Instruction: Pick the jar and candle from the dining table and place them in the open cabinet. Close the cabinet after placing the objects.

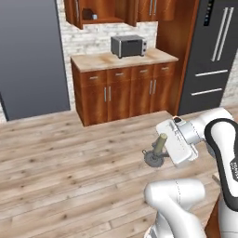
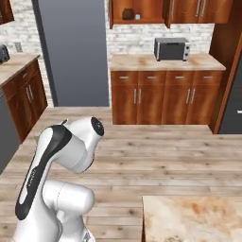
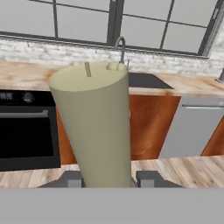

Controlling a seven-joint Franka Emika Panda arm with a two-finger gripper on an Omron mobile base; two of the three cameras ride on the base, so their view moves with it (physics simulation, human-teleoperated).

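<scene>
We've got the candle (image 1: 160, 143) clenched in the gripper (image 1: 163, 149), carried above the floor, cabinet (image 1: 100, 11) far ahead. Looks light, stiff, top-heavy on its dish; the hold is low, by the dish.

Nothing readable for you here: no labels, brands, numbers or signs. The marks on the robot arm (image 1: 231, 167), just behind the gripper, are too blurred to read.
</scene>
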